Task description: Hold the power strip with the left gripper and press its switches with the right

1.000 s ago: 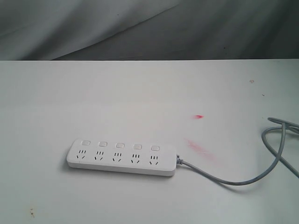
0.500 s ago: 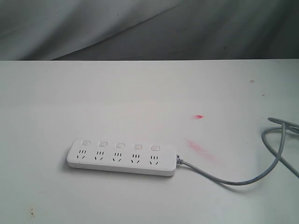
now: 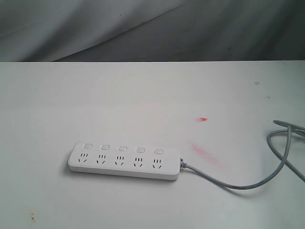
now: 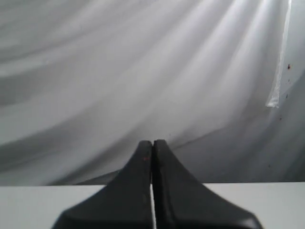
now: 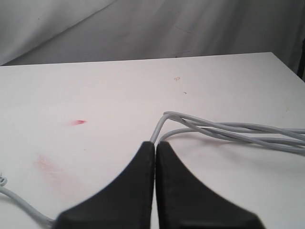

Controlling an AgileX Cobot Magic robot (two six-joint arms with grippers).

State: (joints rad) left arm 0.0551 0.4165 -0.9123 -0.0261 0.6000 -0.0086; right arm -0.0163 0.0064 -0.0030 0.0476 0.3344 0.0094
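Observation:
The white power strip (image 3: 125, 161) lies flat on the white table (image 3: 143, 95), near its front left, with a row of square switches (image 3: 122, 149) above its sockets. Its grey cable (image 3: 238, 185) runs right and loops off the edge; the same cable (image 5: 228, 130) shows in the right wrist view. Neither arm appears in the exterior view. My left gripper (image 4: 152, 143) is shut on nothing and faces the grey backdrop above the table's edge. Above the table, my right gripper (image 5: 155, 144) is shut and empty, its tips in line with the cable loop.
Red smears (image 3: 203, 151) and a small red mark (image 3: 203, 119) stain the table right of the strip; the red mark (image 5: 78, 122) also shows in the right wrist view. A grey cloth backdrop (image 3: 152, 28) hangs behind the table.

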